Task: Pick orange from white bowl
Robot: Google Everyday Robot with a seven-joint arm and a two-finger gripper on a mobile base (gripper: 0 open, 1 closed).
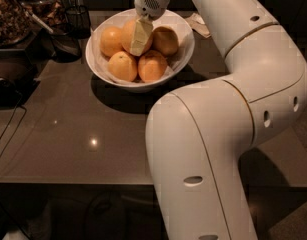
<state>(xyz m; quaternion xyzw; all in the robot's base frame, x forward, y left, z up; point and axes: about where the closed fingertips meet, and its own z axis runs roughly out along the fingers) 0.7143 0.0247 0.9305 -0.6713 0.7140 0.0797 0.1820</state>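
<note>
Orange (127,34): largest of five, round, smooth pale-orange skin, upper centre of frame, at the back middle of the white bowl (143,87). Four smaller oranges (122,65) crowd around it, touching.

Bowl: wide, glossy, flaring sides, white paper lining crumpled at the right rim.

Gripper (139,44): comes down from the top edge, a pale matte part lying across the orange's right front. Jaws apart or clamped: cannot tell.

Arm (228,134): smooth white shell, fills the right half.

Table (68,134): dark, polished, reflective.

Dark wire cup (78,18): upper left, just beside the bowl.
</note>
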